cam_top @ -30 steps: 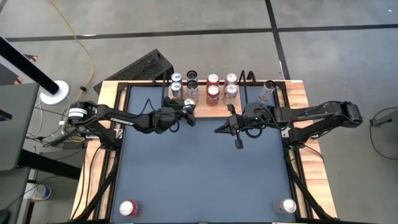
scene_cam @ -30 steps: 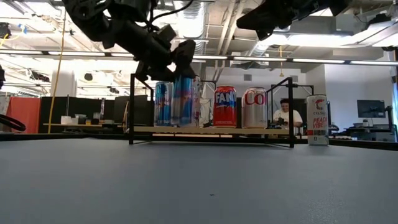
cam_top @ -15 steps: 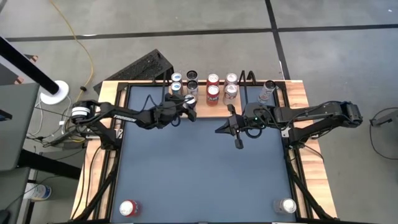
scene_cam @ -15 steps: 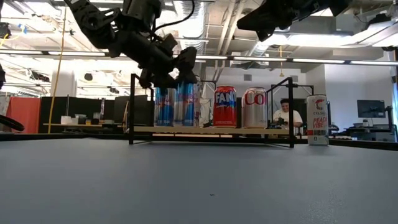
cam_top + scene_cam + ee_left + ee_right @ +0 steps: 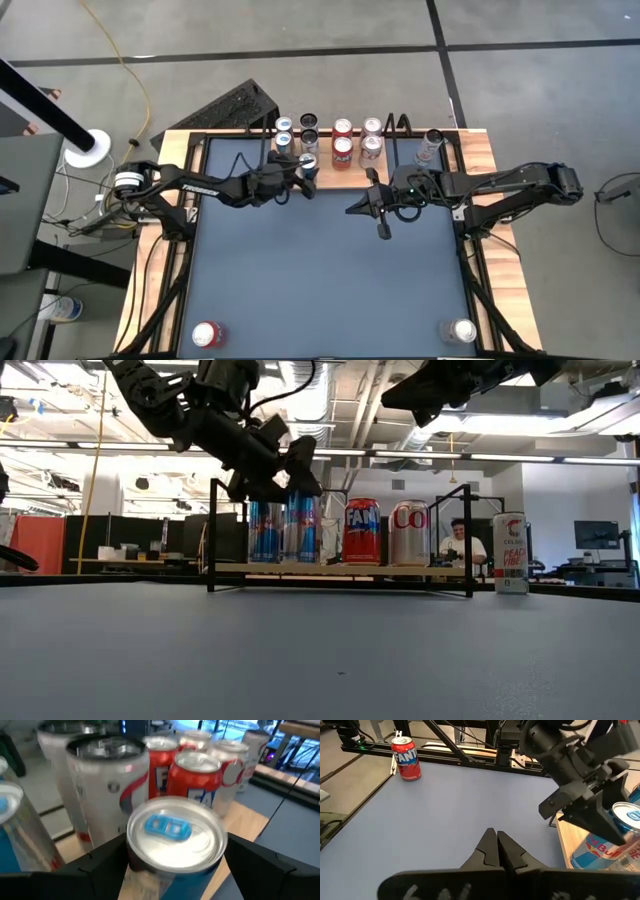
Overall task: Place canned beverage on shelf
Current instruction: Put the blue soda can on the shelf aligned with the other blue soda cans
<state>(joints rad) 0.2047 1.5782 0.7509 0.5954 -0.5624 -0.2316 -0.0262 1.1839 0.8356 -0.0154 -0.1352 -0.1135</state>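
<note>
Releasing is the step in hand, by my reading: the left pincer (image 5: 300, 172) sits at the front edge of the shelf (image 5: 340, 569), and the blue-and-silver can (image 5: 174, 837) stands on the light-wood board between its two dark fingers (image 5: 260, 865). In the left wrist view the fingers flank the can with a little slack on each side, so they look partly spread rather than pinching it. To do this well, I would let the jaws widen fully before any retreat, then back straight out toward the open surface (image 5: 330, 270), keeping level so neither finger clips the can or the red can (image 5: 196, 777) just beside it. Neighbours stand close, so sideways drift is the main risk.

The right pincer (image 5: 497, 851) hangs just in front of the shelf, pressed together and empty.

The low view shows the can's base on the board, though the wrist view cuts it off. The rear row is mostly blocked by the front cans.
</note>
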